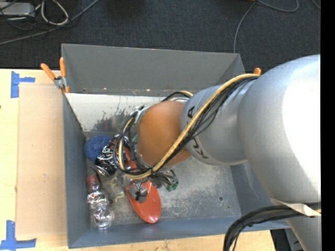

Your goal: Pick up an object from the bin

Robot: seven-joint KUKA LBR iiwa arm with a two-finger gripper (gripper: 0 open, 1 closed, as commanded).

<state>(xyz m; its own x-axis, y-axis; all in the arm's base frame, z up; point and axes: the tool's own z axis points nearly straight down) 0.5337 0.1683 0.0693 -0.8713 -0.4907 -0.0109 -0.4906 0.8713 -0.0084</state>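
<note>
My gripper (137,190) reaches down at the bin's left front, largely covered by the arm's orange cover. Its dark lower end sits over the upper part of a red oval thing (147,206) lying flat on the bin floor. Just left of it lies a black and white printed thing (107,158), with a blue fuzzy ball (94,146) behind that. A small green and dark thing (171,184) lies to the gripper's right.
Crumpled clear plastic (100,209) and a small red thing (92,181) lie along the left wall near the front corner. The big arm with its cables spans the bin's right half. Bare floor shows at the front right.
</note>
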